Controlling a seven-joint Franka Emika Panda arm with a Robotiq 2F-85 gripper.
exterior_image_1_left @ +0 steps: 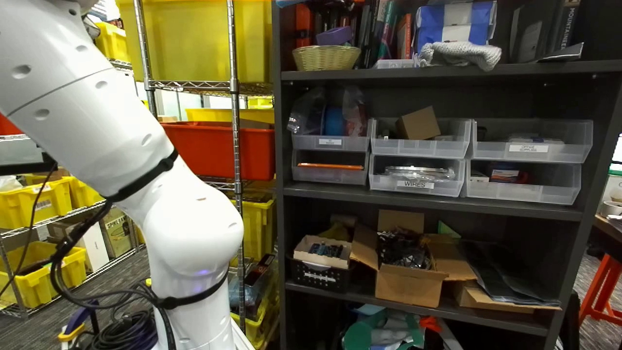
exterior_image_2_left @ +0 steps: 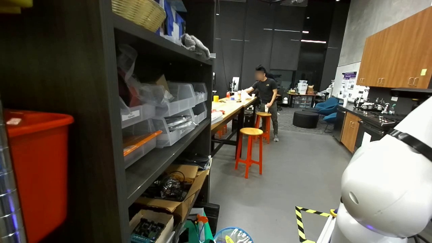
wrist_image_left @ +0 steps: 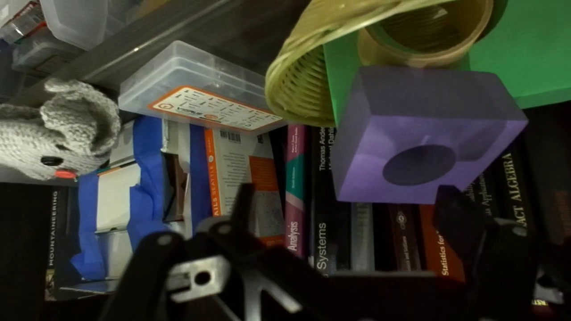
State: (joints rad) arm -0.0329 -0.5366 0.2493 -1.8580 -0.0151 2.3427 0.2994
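My gripper (wrist_image_left: 348, 196) is open in the wrist view, its two dark fingers wide apart with nothing held. The wrist picture stands upside down. A purple foam block (wrist_image_left: 357, 178) with a round hole is the nearest thing, overlapping the right finger; I cannot tell whether they touch. The block sits at a wicker basket (wrist_image_left: 294, 89) that also holds a brown tape roll (wrist_image_left: 401, 58) and a green sheet (wrist_image_left: 522, 40). An exterior view shows the block (exterior_image_1_left: 334, 35) on top of the basket (exterior_image_1_left: 325, 58). The gripper is not clearly visible in either exterior view.
Books (wrist_image_left: 294, 178) stand behind the block. A clear plastic case (wrist_image_left: 200, 84), a grey knitted toy (wrist_image_left: 80, 129) and a blue-and-white box (wrist_image_left: 147, 191) are beside it. The dark shelf (exterior_image_1_left: 437, 73) has plastic bins (exterior_image_1_left: 418, 146) below. A metal rack post (exterior_image_1_left: 234, 121) stands beside the arm.
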